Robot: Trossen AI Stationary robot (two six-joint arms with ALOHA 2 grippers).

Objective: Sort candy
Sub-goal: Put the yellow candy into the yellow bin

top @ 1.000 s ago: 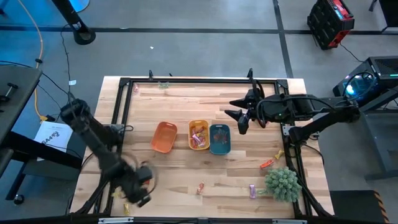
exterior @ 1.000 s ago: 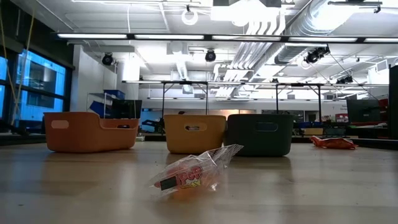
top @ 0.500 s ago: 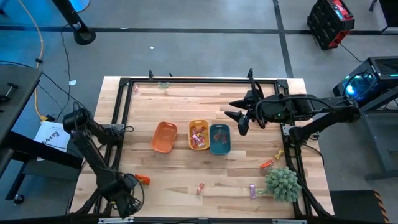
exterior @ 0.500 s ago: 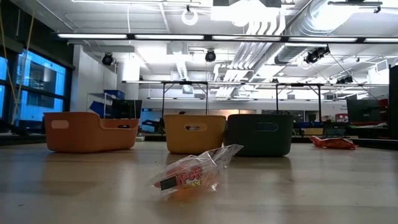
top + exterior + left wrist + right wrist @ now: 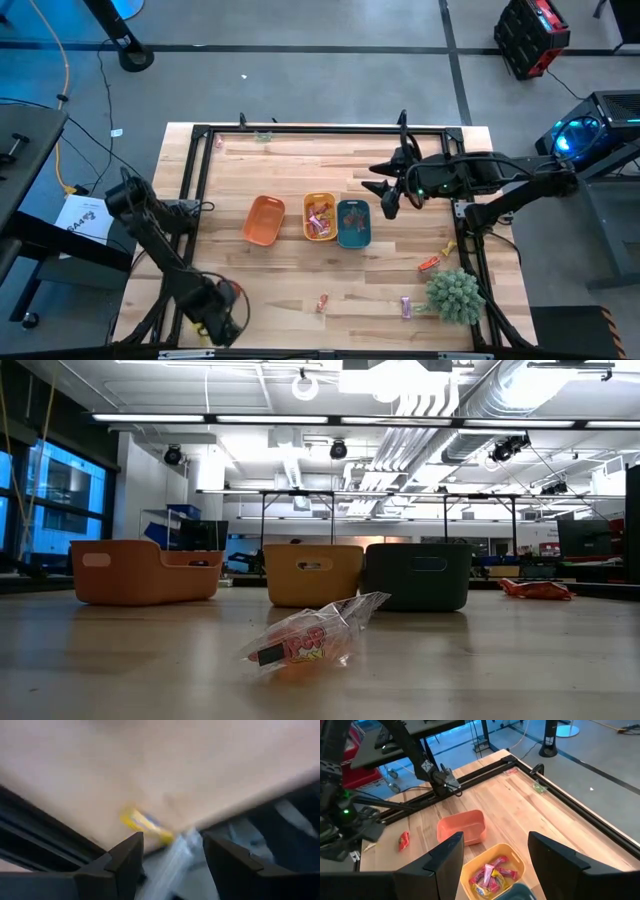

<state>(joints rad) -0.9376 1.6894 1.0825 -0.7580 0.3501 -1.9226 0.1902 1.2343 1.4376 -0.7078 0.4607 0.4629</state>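
The candy lies scattered over the table. In the high view one piece (image 5: 322,301) is near the middle front, one (image 5: 406,306) beside the plant ball and two (image 5: 428,263) at the right. An orange-red piece (image 5: 232,290) lies by my left gripper (image 5: 217,320). That gripper is open and low over the near-left corner. In its wrist view a yellow candy (image 5: 145,824) lies at the table's edge, beyond the open fingers (image 5: 172,845). My right gripper (image 5: 386,192) is open in the air beyond the teal tray (image 5: 354,222), and its wrist view (image 5: 495,840) looks over the yellow tray (image 5: 512,862).
The orange tray (image 5: 263,219), the yellow tray (image 5: 319,216) holding several candies, and the teal tray stand side by side mid-table. A spiky green plant ball (image 5: 455,295) sits at the near right. A black frame (image 5: 200,170) runs round the table. In the low view a clear-wrapped candy (image 5: 310,640) lies in front.
My left gripper has swung toward the table's near-left corner and then drifted slightly back to the right. An orange-red candy now shows on the wood where the gripper was a second ago. My right arm has stayed almost still.
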